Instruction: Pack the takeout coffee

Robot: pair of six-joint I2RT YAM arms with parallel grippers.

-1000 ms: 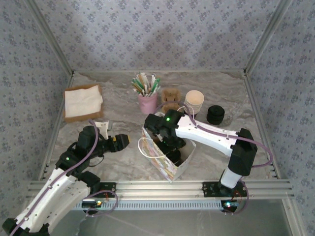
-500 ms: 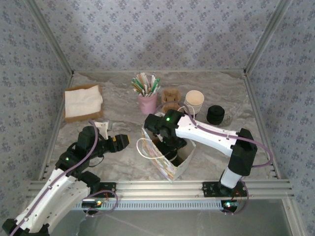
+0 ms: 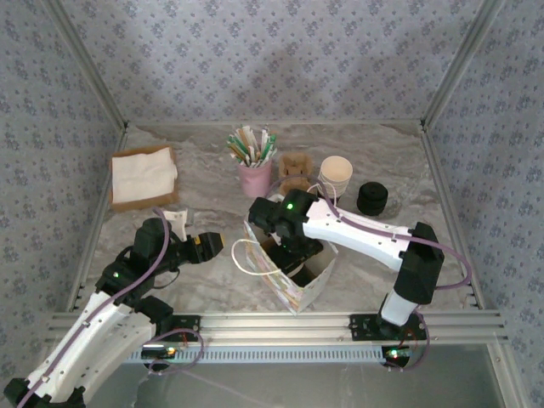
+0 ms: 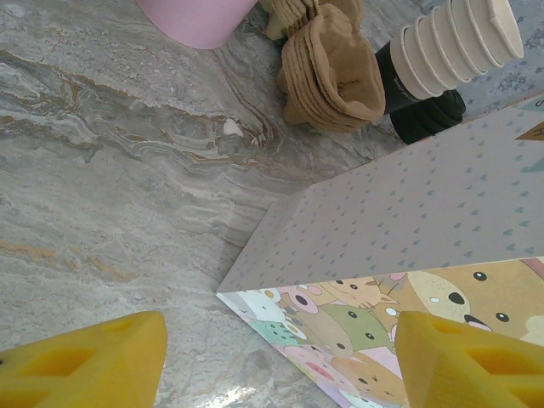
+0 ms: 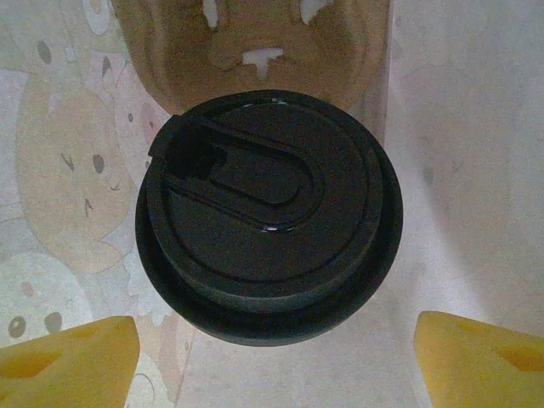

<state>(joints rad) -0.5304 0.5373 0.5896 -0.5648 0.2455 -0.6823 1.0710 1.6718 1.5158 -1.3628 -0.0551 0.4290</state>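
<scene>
The takeout coffee (image 5: 268,217) stands inside the cartoon-printed paper bag (image 3: 287,287), its round black lid facing up. My right gripper (image 5: 274,357) hangs open just above it, its yellow fingers (image 5: 68,361) apart on either side and not touching the lid. From above, the right gripper (image 3: 294,255) reaches down into the bag's mouth. A brown pulp carrier (image 5: 255,38) shows beyond the lid on the bag's floor. My left gripper (image 4: 276,361) is open and holds nothing, high over the table beside the bag (image 4: 408,212); from above the left gripper (image 3: 209,246) sits left of the bag's handle.
Behind the bag stand a pink holder (image 3: 254,177) of straws, a stack of brown carriers (image 3: 295,172), lidless cream cups (image 3: 335,177) and black lids (image 3: 371,198). White napkins on a brown tray (image 3: 143,176) lie at the far left. Metal frame rails bound the table.
The right gripper has opened slightly wider inside the bag, and the bag's white handle has swung a little to the left. The left arm has stayed still.
</scene>
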